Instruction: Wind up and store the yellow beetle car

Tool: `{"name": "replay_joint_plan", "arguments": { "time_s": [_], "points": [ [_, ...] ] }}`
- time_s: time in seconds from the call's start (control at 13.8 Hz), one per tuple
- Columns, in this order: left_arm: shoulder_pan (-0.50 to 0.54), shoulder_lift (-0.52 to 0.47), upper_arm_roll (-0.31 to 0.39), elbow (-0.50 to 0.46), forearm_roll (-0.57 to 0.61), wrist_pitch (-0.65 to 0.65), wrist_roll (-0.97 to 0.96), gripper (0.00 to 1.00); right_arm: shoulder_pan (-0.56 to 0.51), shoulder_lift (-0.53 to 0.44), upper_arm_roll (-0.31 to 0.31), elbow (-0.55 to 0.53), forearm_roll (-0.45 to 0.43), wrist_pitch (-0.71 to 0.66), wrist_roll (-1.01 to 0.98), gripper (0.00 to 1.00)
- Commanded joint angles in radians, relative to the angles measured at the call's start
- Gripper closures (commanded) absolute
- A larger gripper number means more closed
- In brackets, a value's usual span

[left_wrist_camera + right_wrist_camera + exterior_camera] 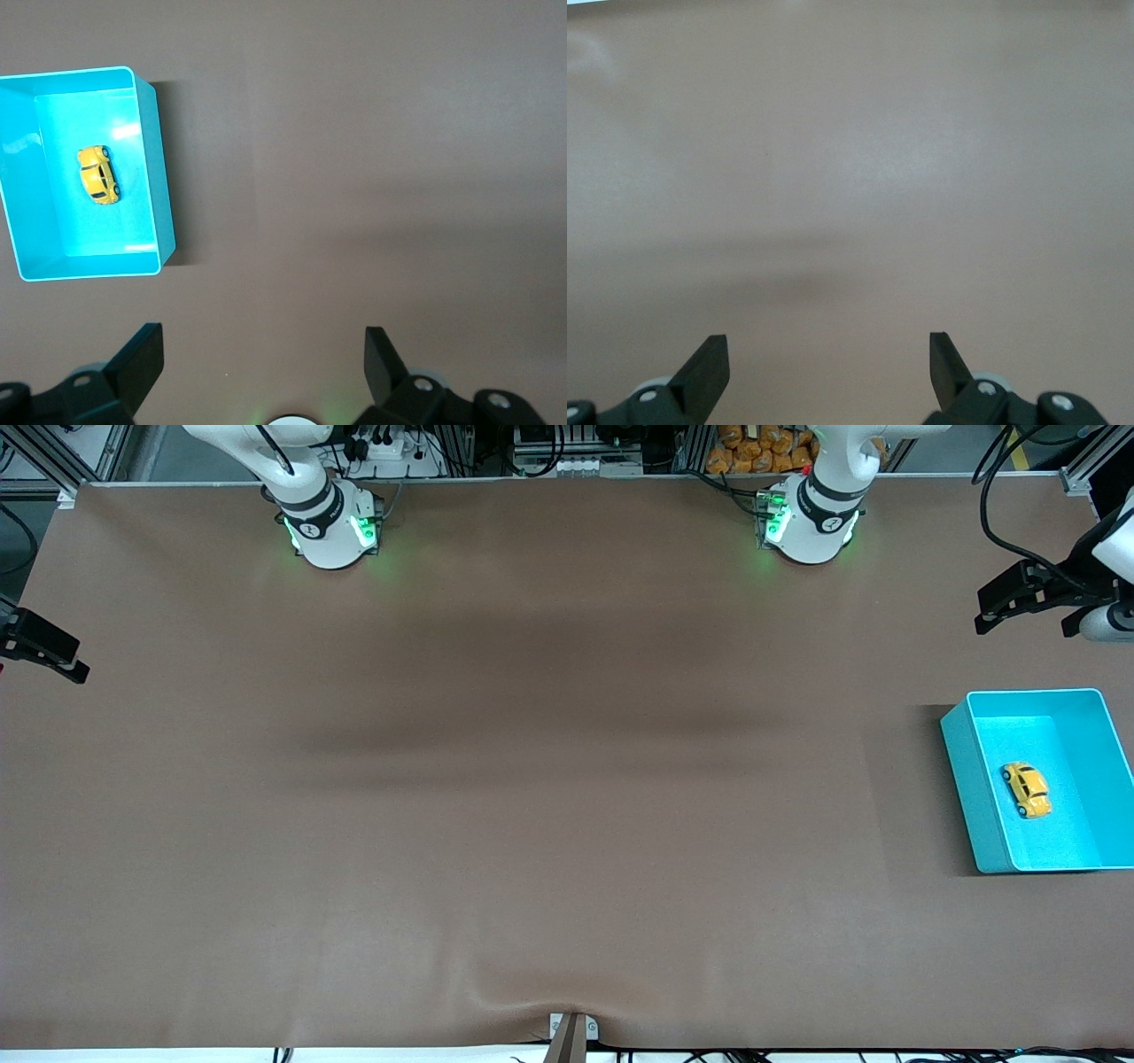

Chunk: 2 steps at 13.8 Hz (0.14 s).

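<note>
The yellow beetle car (pixel 1027 789) is tiny, with dark wheels, and lies on the floor of the teal bin (pixel 970 797) at the left arm's end of the table. The left wrist view shows the car (pixel 98 174) inside the bin (pixel 158 177). My left gripper (pixel 1028 622) hovers open over bare table beside the bin, on the side toward the robots' bases, its jaws (pixel 263 341) wide apart and holding nothing. My right gripper (pixel 53 657) waits at the right arm's end of the table, open and empty (pixel 829 350) over plain brown table.
A brown mat (pixel 532 779) covers the whole table. The two arm bases (pixel 332 527) (pixel 811 522) stand along the edge farthest from the front camera. A small bracket (pixel 571 1032) sits at the mat's nearest edge.
</note>
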Motion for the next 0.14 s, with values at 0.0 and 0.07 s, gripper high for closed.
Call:
{"name": "replay_joint_plan", "arguments": {
  "time_s": [0.0, 0.07],
  "points": [
    [0.004, 0.001, -0.001, 0.018, -0.018, -0.013, -0.006, 0.0, -0.007, -0.002, 0.01, 0.002, 0.001, 0.0, 0.011, 0.0],
    [0.004, 0.001, -0.001, 0.018, -0.018, -0.013, -0.006, 0.0, -0.005, -0.002, 0.01, 0.002, 0.001, 0.0, 0.011, 0.0]
  ]
}}
